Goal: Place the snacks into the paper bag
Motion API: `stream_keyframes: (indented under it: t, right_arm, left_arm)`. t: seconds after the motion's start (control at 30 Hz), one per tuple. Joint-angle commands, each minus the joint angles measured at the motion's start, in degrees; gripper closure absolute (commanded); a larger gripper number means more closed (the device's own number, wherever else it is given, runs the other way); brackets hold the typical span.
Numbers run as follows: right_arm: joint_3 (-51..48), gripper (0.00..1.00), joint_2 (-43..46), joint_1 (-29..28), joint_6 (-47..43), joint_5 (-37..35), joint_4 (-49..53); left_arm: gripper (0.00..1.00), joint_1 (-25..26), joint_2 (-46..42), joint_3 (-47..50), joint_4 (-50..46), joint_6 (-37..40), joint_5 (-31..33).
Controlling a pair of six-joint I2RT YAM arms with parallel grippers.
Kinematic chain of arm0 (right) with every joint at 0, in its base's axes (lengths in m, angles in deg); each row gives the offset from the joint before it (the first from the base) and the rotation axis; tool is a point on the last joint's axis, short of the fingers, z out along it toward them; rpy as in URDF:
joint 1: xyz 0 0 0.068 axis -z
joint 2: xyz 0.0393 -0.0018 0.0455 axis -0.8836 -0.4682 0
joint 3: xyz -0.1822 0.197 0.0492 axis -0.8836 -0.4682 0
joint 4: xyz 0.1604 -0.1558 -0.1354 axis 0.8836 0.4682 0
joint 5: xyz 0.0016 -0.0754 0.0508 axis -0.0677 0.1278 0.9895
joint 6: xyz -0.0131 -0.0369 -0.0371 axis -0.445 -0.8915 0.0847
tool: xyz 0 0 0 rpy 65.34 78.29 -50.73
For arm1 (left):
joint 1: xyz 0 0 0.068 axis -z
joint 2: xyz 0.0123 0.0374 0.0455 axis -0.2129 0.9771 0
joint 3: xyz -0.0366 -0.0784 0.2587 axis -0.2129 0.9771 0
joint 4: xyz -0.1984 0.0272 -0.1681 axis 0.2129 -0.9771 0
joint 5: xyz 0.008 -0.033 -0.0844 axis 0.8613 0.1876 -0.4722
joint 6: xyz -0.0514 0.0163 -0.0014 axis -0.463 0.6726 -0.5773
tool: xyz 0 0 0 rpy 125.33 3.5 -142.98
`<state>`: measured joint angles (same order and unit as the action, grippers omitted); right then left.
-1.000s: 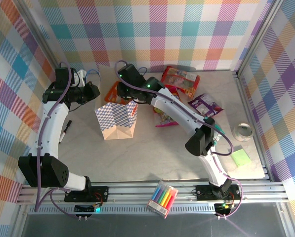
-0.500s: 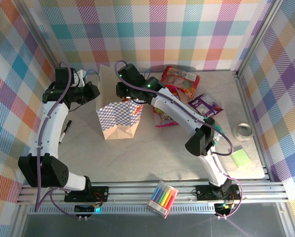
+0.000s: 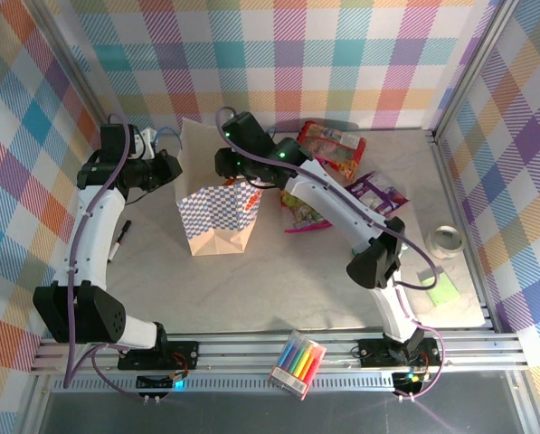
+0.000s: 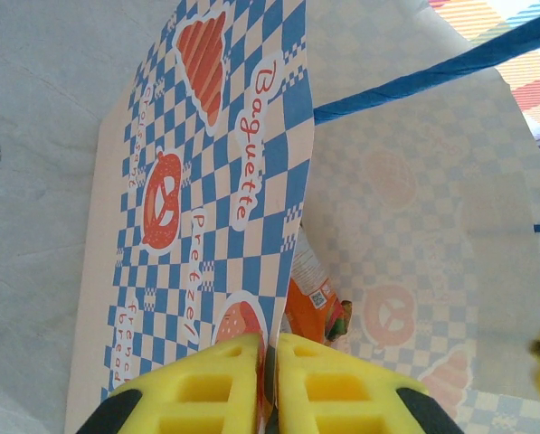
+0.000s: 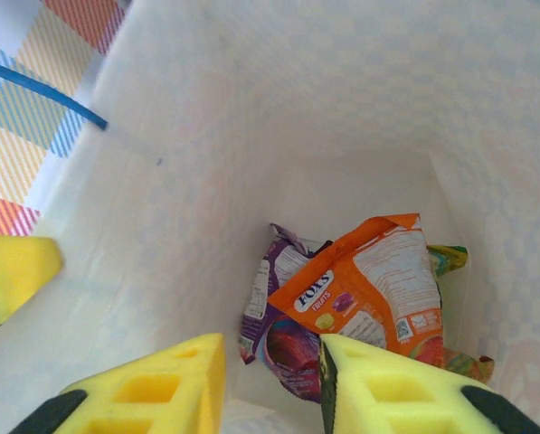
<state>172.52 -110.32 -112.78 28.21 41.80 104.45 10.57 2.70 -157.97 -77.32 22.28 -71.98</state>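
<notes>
Where the pale marbled tabletop point(image 3: 324, 289) meets pastel plaid walls point(image 3: 342, 54), the creased kraft paper bag point(image 3: 217, 212) stands open, with glossy snacks point(image 3: 331, 149) loose nearby.

Left wrist: the left gripper point(image 4: 270, 348) pinches the bag's checkered rim.

Right wrist: the right gripper point(image 5: 271, 362), spread, hangs over a crinkly orange packet point(image 5: 369, 289) and a purple packet point(image 5: 274, 316) inside.

two white arms point(image 3: 93, 221) with black joints point(image 3: 80, 312); purple cables point(image 3: 74, 271) loop along each; blocky yellow fingers point(image 5: 152, 389) carry square recesses and black bases.
</notes>
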Motion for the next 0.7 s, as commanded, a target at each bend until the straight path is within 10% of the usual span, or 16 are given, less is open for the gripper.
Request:
stream_keyframes:
  t: [0.0, 0.67]
  right_arm:
    - [-1.7, 0.64, 5.4, -0.3, -1.5, -0.6, 0.5]
    - [-17.0, 0.53, 16.9, -0.3, 3.3, -12.9, 4.6]
  left_arm:
    - [0.87, -0.8, -1.0, 0.4, -1.8, -0.6, 0.3]
    - [0.86, -0.8, -0.7, -0.2, -1.9, -0.6, -0.2]
